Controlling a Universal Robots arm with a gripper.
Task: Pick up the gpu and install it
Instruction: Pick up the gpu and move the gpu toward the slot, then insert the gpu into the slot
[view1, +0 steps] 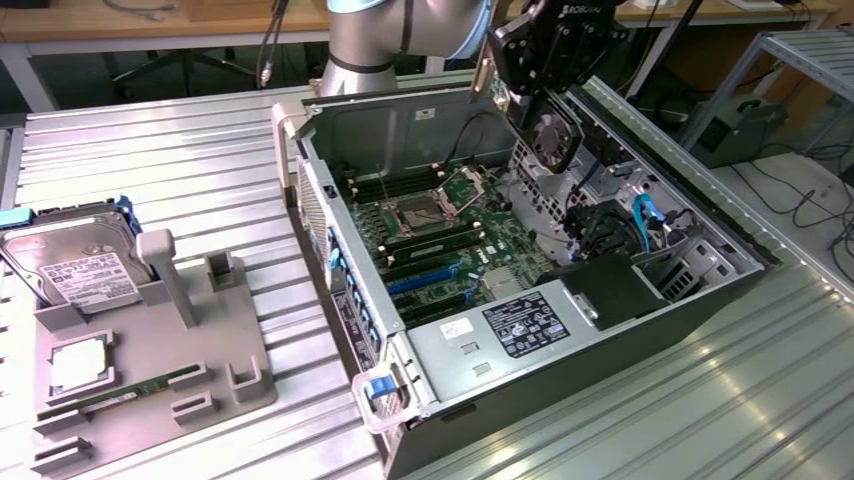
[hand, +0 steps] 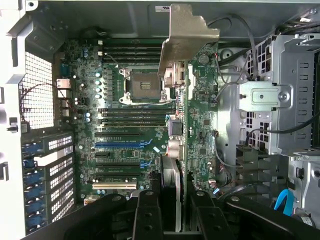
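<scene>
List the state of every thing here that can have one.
gripper, shut on the gpu.
gpu, held edge-on above the computer case, not yet seated.
computer case, lying on its side, side panel off.
blue expansion slot, empty.
hard drive, propped in the gray holder.
memory stick, standing on edge in the gray holder.
</scene>
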